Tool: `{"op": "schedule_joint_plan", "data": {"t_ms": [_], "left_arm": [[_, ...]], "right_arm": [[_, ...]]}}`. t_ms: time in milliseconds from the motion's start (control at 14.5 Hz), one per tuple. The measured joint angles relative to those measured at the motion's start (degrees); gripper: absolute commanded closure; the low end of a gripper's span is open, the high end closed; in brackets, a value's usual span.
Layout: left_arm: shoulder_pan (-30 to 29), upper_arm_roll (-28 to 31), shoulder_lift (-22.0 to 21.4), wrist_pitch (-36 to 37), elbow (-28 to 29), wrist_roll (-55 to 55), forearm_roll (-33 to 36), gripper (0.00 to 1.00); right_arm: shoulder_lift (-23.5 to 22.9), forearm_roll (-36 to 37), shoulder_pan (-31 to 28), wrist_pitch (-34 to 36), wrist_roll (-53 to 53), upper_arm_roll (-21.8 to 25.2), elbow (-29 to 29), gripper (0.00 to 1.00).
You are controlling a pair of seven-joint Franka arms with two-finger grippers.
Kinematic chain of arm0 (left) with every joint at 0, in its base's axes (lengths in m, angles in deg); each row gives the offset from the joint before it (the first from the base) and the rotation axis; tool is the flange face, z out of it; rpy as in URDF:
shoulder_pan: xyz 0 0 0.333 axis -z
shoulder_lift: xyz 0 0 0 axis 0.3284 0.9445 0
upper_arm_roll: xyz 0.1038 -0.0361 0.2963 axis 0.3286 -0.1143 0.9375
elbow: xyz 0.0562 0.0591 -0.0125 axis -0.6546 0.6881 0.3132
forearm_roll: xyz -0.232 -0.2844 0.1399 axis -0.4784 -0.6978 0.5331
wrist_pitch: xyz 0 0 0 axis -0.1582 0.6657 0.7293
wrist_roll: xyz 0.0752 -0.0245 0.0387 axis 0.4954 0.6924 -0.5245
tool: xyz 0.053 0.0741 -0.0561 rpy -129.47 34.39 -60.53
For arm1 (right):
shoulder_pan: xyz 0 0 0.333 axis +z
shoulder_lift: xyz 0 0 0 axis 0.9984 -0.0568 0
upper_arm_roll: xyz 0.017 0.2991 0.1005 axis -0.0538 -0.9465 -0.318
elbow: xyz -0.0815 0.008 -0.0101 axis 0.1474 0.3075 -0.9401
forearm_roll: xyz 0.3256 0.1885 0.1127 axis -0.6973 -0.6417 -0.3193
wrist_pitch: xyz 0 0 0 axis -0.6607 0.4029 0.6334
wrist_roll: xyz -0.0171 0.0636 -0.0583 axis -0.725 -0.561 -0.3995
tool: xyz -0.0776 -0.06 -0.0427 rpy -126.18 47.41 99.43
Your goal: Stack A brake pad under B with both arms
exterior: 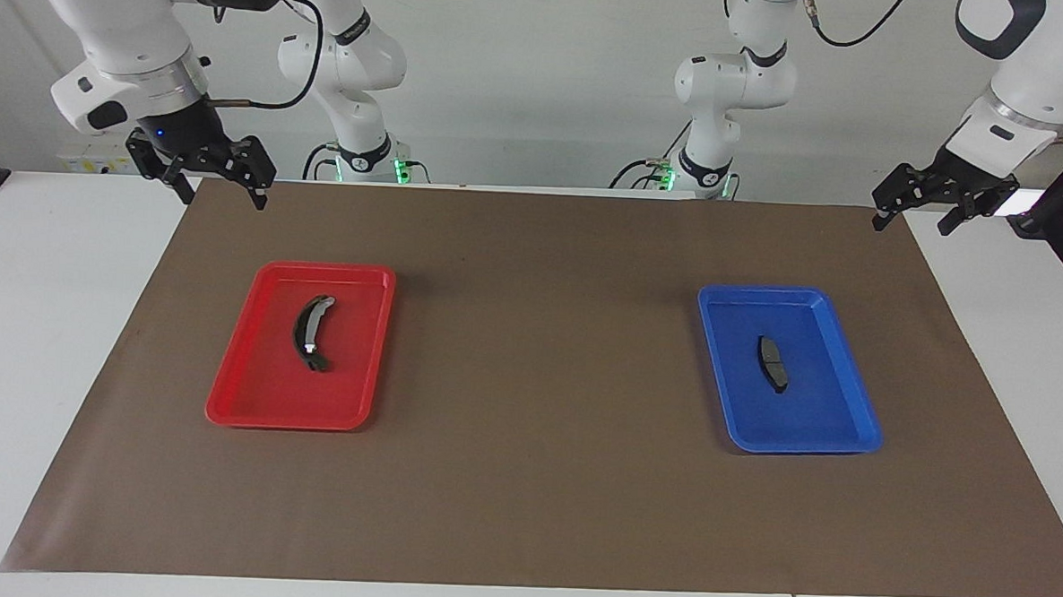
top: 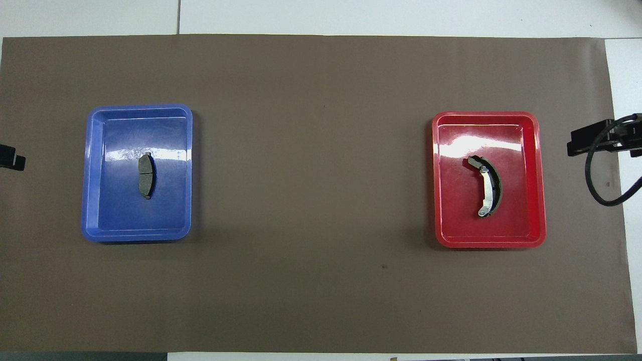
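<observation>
You see the short flat dark grey pad (exterior: 772,363) in the blue plastic tray (exterior: 838,375), at three o'clock facing; the crescent piece with its silvery strip (top: 486,186) lies in the red tray (top: 536,200). The facing view shows the left gripper (exterior: 914,218) and right gripper (exterior: 222,193) raised, spread apart, empty.

Brown mat (exterior: 522,513) on white table (exterior: 46,313). Red tray (exterior: 258,403) holds dark crescent B (exterior: 311,332) with a silvery strip. Blue tray (exterior: 840,420) holds the dark grey A brake pad (exterior: 772,363), possibly faintly speckled. Both trays plain, glossy.
</observation>
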Motion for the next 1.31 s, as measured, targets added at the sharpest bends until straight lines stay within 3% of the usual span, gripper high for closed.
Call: {"op": "schedule_joint_plan", "data": {"t_ms": [1310], "left_arm": [[0.3, -1.1, 0.0, -0.1, 0.0, -3.5, 0.0, 0.01]], "right_arm": [[0.0, 0.0, 0.3, 0.0, 0.0, -0.7, 0.0, 0.00]]}}
